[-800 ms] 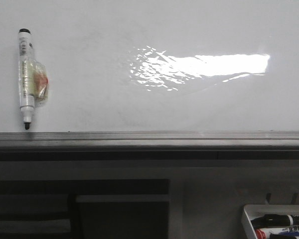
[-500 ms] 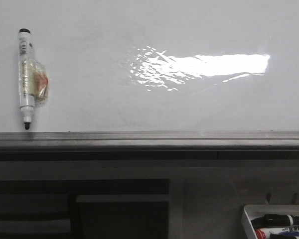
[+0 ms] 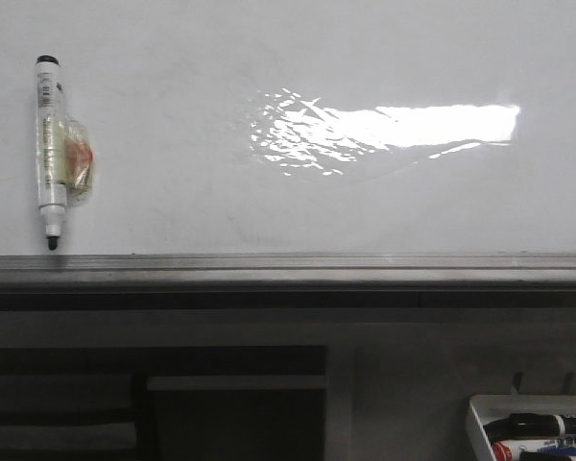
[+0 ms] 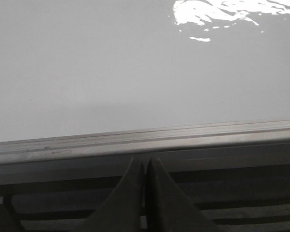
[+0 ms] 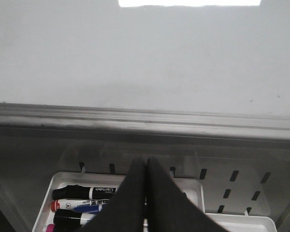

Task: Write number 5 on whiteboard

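Note:
The whiteboard (image 3: 298, 192) fills the upper front view, glossy white with a bright glare patch and a grey metal rail (image 3: 288, 269) along its lower edge. No number 5 shows on it. A white marker (image 3: 51, 144) with a black tip hangs upright on the board at the far left, tip down near the rail, with a taped clear wrap on its barrel. My left gripper (image 4: 145, 162) is shut and empty below the rail. My right gripper (image 5: 145, 162) is shut and empty above a white tray of markers (image 5: 87, 200). Neither gripper shows in the front view.
The white marker tray (image 3: 533, 427) sits at the lower right below the rail, holding black, red and blue markers. Dark shelves (image 3: 154, 403) lie below the rail at the left. The board also shows in the left wrist view (image 4: 111, 72) and right wrist view (image 5: 145, 58).

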